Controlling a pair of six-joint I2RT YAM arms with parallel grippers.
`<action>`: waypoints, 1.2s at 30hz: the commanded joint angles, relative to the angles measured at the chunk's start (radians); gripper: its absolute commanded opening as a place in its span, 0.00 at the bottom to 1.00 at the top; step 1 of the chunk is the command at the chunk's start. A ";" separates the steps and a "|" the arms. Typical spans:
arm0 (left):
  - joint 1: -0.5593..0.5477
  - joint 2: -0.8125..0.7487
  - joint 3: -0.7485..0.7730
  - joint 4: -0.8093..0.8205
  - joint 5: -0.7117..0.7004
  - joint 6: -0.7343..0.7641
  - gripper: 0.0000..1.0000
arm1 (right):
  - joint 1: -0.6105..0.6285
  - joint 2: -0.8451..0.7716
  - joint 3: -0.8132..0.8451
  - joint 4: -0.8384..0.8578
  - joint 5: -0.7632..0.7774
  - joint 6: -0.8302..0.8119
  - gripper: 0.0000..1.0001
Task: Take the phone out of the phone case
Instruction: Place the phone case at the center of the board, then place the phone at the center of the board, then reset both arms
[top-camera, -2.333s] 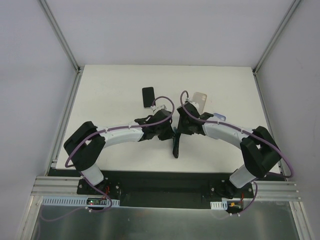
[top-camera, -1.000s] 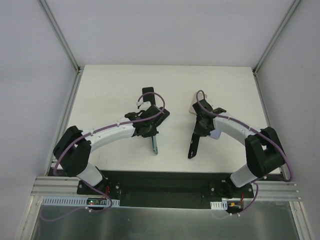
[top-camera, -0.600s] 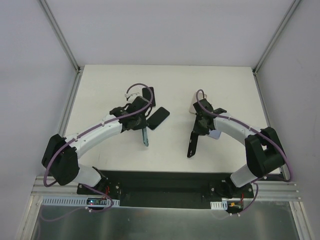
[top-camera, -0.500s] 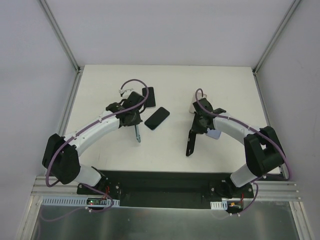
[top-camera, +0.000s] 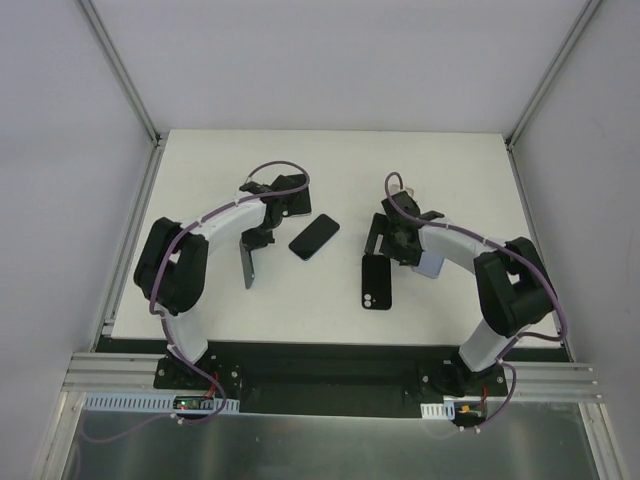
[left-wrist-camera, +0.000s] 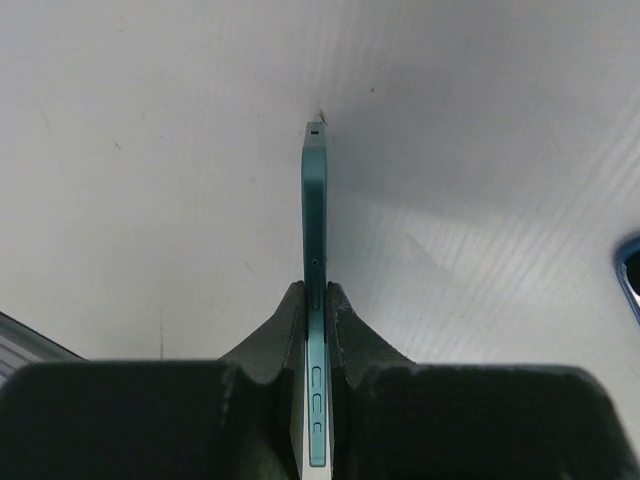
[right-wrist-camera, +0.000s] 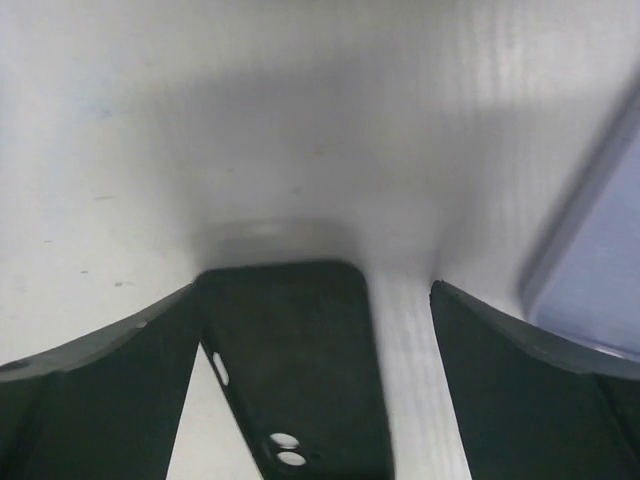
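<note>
Top view: the left gripper (top-camera: 251, 243) sits over the left-mid part of the table (top-camera: 450, 160), clenched on the phone (top-camera: 247, 268). The phone is held on edge and hangs toward the near side, so it's off the surface and clear of the case. The black case (top-camera: 376, 283) lies flat on the table w/ its camera cutout at the near end, well apart from the phone. The right gripper (top-camera: 385, 245) is just behind the case. A second phone (top-camera: 314, 236), dark, lies flat btwn the two arms, and a lilac item (top-camera: 431, 265) sits beside the right arm. Neither looks involved.

Left wrist: jaws pinch the phone (left-wrist-camera: 315, 200) by its front and back faces near the buttons. The grip is narrow, across the phone's thickness. The far end is at or just over the table; can't tell which.

Right wrist: jaws are spread wide and grip nothing. The case (right-wrist-camera: 300, 360) lies loose btwn the fingers (right-wrist-camera: 110, 400), w/ the lilac item (right-wrist-camera: 590, 270) off to the right. Judgement: the phone is already out of the case, and what's left is to set it down.
</note>
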 joint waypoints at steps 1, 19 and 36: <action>0.004 0.080 0.074 -0.102 -0.056 0.012 0.00 | -0.007 -0.091 -0.004 -0.146 0.166 -0.027 0.98; 0.005 0.097 0.182 -0.072 0.111 0.017 0.44 | -0.011 -0.588 -0.093 -0.391 0.343 -0.050 1.00; 0.089 -0.392 -0.059 0.028 0.344 0.100 0.61 | -0.015 -0.829 -0.120 -0.635 0.585 0.050 0.96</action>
